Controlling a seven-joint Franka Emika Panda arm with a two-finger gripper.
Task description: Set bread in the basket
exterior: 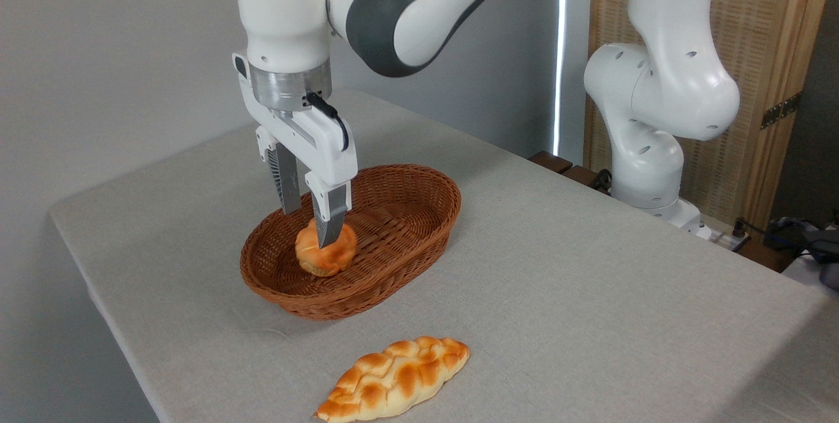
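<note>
The bread [326, 250] lies inside the basket [419, 220], toward its 8 o'clock end, resting on the woven floor. The pincer [308, 226] hangs just above it with its jaws spread apart and released, the nearer fingertip [328, 233] overlapping the bun's top from this angle, though whether it actually touches the crust is hard to judge. On the bench [590, 292], at about 6 o'clock from the basket and well apart from it, lies a braided loaf [395, 380].
</note>
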